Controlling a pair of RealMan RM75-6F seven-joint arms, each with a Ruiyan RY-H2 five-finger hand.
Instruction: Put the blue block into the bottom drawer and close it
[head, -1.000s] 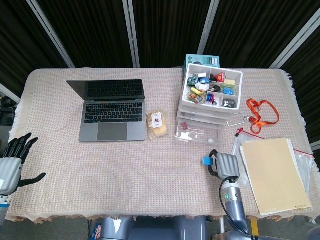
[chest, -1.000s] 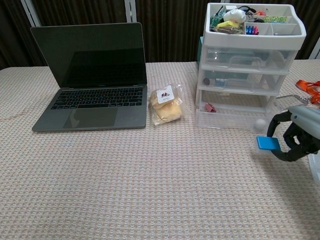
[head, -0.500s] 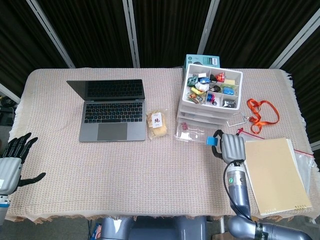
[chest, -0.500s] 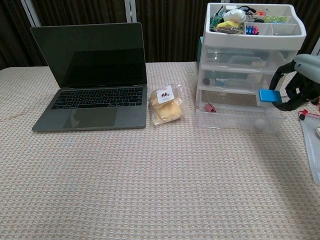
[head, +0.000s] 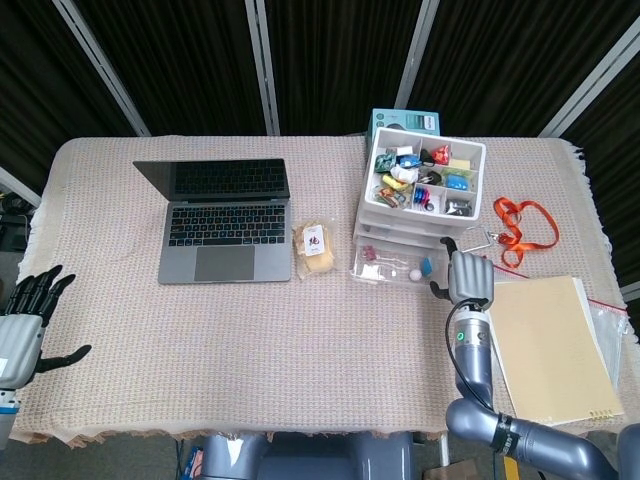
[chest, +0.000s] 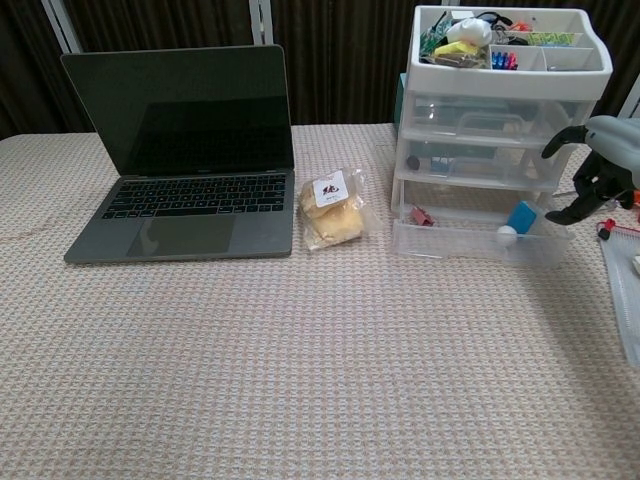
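The blue block (head: 428, 267) is seen inside the open bottom drawer (head: 395, 266), just beside the right hand (head: 469, 277) fingers (head: 443, 288), released.

The small blue block (chest: 521, 216) lies in the pulled-out clear bottom drawer (chest: 478, 240) of the white plastic drawer unit (chest: 495, 130), right of the open grey laptop (chest: 185, 150); a bagged bread roll (chest: 331, 210) lies between them.

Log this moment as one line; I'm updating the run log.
small blue block: in open clear bottom drawer | right hand: empty, beside drawer | left hand: idle
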